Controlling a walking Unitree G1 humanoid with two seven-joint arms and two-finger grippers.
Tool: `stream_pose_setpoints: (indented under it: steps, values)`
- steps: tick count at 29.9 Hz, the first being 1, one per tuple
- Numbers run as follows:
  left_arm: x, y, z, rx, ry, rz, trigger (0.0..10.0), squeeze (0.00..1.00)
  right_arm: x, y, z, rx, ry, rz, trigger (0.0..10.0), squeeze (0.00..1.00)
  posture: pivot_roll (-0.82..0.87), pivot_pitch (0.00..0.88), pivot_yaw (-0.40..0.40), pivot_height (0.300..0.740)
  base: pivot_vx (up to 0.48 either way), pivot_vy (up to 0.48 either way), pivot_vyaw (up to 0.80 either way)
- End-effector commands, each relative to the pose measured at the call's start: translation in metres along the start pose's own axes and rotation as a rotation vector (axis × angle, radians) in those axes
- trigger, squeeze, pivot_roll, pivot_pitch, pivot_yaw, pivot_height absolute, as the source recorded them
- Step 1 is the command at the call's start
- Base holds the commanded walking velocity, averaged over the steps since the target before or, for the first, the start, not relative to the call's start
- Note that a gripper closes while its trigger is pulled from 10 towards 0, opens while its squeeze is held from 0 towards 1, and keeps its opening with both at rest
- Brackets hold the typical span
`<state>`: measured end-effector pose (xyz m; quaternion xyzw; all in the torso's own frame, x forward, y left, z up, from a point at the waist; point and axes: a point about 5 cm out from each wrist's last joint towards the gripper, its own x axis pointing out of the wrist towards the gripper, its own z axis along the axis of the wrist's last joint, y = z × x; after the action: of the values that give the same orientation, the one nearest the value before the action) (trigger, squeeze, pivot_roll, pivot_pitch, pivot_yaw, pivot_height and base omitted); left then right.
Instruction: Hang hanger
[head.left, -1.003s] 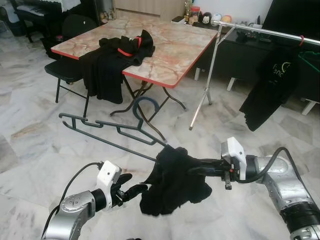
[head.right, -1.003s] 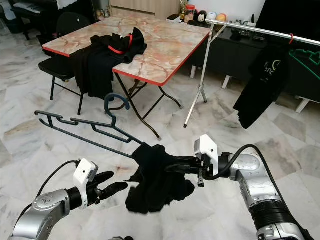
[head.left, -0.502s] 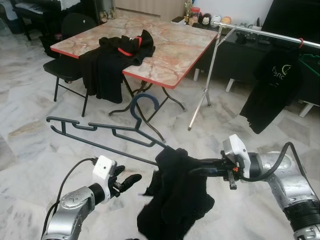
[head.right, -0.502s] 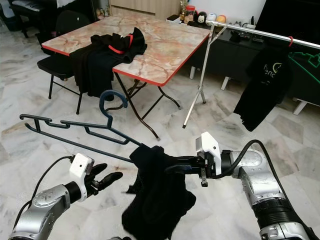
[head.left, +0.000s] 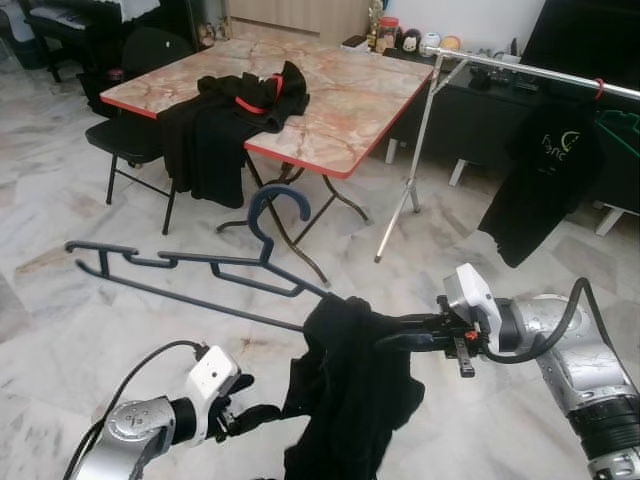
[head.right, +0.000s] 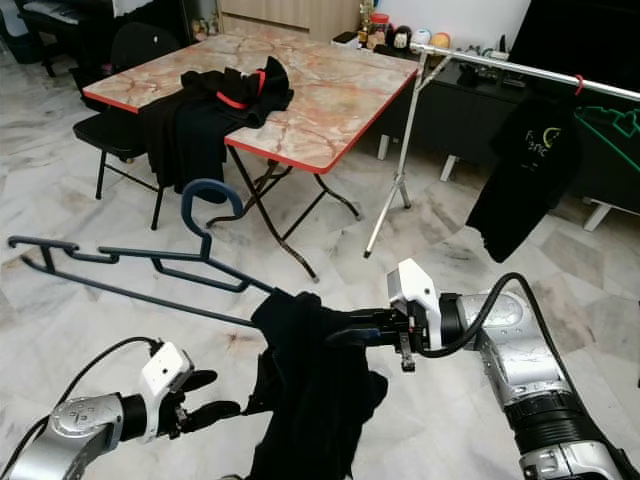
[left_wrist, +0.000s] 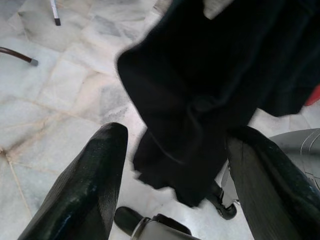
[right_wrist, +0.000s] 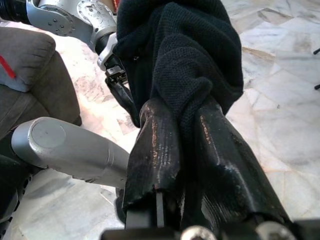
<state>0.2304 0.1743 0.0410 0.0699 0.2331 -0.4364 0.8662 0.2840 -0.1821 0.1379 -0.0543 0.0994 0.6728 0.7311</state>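
Hanger: the dark grey plastic hanger (head.left: 190, 268) with a blue hook is in the air before us, level, one end buried in the bunched black garment (head.left: 350, 385); against the earlier frames we see its free end has swung further to our left and the cloth now hangs lower and longer.
Meaning: we judge the garment is not yet spread on the hanger, so hanging on the silver metal rail (head.left: 540, 72) far to our right is some way off.
Right gripper (head.left: 395, 340): its jaws are pressed together on the black garment where it wraps the hanger's end, so cloth and hanger are carried in one pinch.
Left gripper (head.left: 262, 412): low, just beside the drooping hem; its jaws are spread, and in the wrist view the cloth hangs between the fingers (left_wrist: 82, 187), seemingly untouched.
Beyond: a marble-patterned folding surface (head.left: 330, 95) with more black clothes.
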Motion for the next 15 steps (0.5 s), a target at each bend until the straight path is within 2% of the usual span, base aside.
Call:
stream_pose_setpoints:
  steps: [1, 9, 15]
  values:
    - [0.006, 0.000, 0.007, 0.034, -0.029, 0.008, 10.0, 0.00, 0.002, 0.000, 0.014, -0.051, -0.027, 0.028, 10.0, 0.00, -0.01, 0.000, -0.033, 0.740, 0.000, 0.000, 0.00]
    - [0.013, 0.009, 0.015, 0.088, -0.065, 0.113, 10.0, 0.00, 0.002, -0.001, 0.020, -0.067, -0.026, 0.031, 10.0, 0.00, -0.02, 0.000, -0.034, 0.740, 0.000, 0.000, 0.00]
    - [0.016, 0.011, 0.022, 0.102, -0.094, 0.130, 10.0, 0.00, 0.003, -0.002, 0.023, -0.078, -0.023, 0.041, 10.0, 0.00, -0.02, 0.000, -0.037, 0.740, 0.000, 0.000, 0.00]
